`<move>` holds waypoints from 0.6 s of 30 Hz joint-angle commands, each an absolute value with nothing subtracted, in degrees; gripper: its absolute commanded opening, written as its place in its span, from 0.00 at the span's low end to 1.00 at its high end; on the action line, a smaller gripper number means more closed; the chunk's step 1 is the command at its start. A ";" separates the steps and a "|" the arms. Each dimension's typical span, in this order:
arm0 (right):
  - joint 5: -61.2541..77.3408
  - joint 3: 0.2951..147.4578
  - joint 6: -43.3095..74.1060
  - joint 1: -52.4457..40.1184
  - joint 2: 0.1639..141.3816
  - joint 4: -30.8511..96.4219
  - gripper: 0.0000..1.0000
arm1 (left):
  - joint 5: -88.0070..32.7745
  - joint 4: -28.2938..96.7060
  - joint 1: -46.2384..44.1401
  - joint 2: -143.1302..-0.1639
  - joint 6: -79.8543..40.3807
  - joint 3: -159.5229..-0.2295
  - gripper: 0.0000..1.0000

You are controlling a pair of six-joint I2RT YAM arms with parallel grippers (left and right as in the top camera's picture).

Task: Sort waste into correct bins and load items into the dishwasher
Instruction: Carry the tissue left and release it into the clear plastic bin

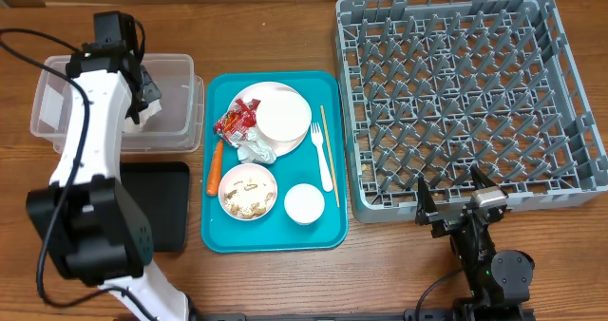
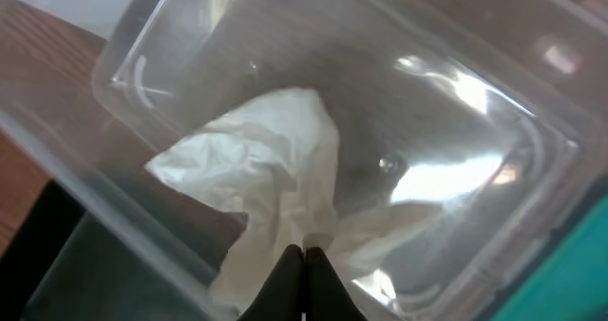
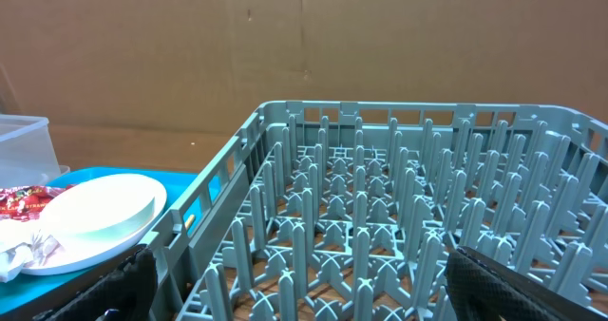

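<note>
table [image 1: 266, 27]: brown wood grain
dish rack [image 1: 456, 84]: grey, open lattice
flat tray [image 1: 275, 234]: teal
tub [image 1: 197, 107]: clear, with bright glare
shallow tray [image 1: 166, 207]: black
wrapper [image 1: 235, 122]: red with white print
carrot [image 1: 215, 167]: orange
crumpled napkin [image 2: 275, 169]: white
plates [image 1: 283, 117]: white to pale pink
bowl [image 1: 223, 190]: white
food scraps [image 1: 249, 196]: tan and white
cup [image 1: 304, 203]: white
fork [image 1: 319, 141]: white
stick [image 1: 333, 188]: pale wood
left arm [image 1: 90, 122]: white shell, black joints
backdrop [image 3: 304, 46]: brown cardboard

Overhead is evenly lit and sharp, shadows soft. Left wrist shot is blurry, with white glare patches on the clear tub [image 2: 462, 91]; right wrist looks decent
</note>
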State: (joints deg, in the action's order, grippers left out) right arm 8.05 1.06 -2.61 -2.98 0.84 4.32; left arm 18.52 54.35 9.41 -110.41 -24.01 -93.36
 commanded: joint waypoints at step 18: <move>7.57 0.45 -2.83 -2.70 0.34 4.01 1.00 | 13.15 50.92 11.70 -113.62 -19.77 -93.36 0.04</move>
State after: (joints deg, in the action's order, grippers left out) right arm 8.05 1.06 -2.66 -2.98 0.84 4.29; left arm 11.11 50.81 11.03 -113.91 -20.82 -93.41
